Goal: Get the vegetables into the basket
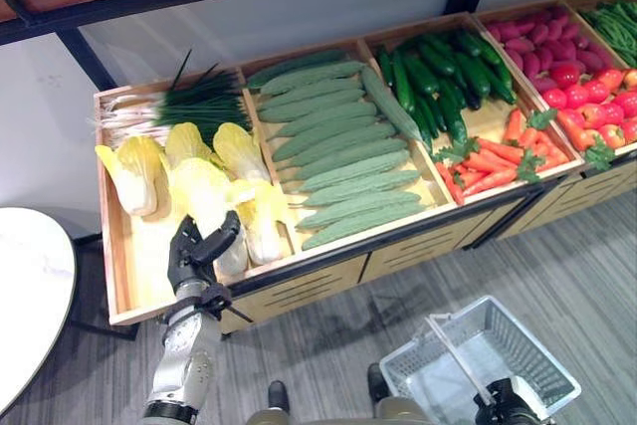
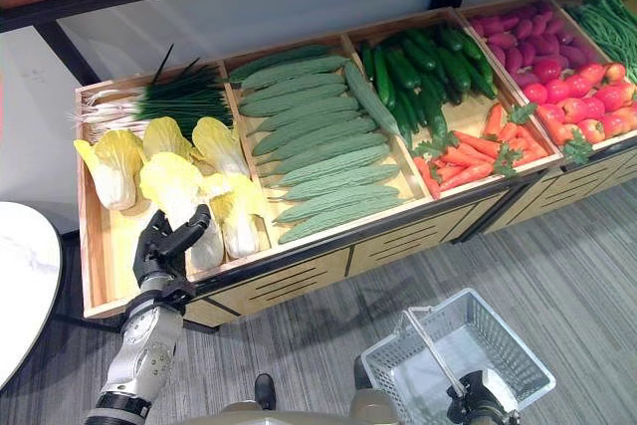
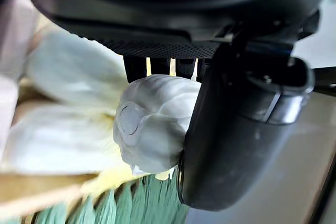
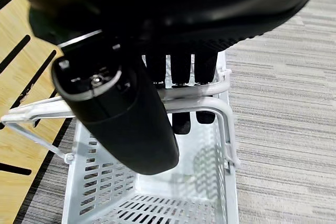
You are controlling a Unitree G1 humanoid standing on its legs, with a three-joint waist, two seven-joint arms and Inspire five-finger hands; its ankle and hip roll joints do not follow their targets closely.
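The cabbage (image 3: 155, 121) is clamped at its white stem end between the thumb and curled fingers of the left hand (image 1: 199, 251), near the front edge of the left crate (image 1: 124, 286), and it could slip out during the lift because only the smooth, rounded stub is held while the leafy bulk hangs beyond it. Its long axis is judged to run from that front edge toward the scallions (image 1: 189, 102), stem nearest the robot. The basket (image 2: 498, 345), held low over the floor away from the crate, is gripped at its handle (image 4: 205, 98) by the curled fingers of the right hand (image 4: 131, 124).
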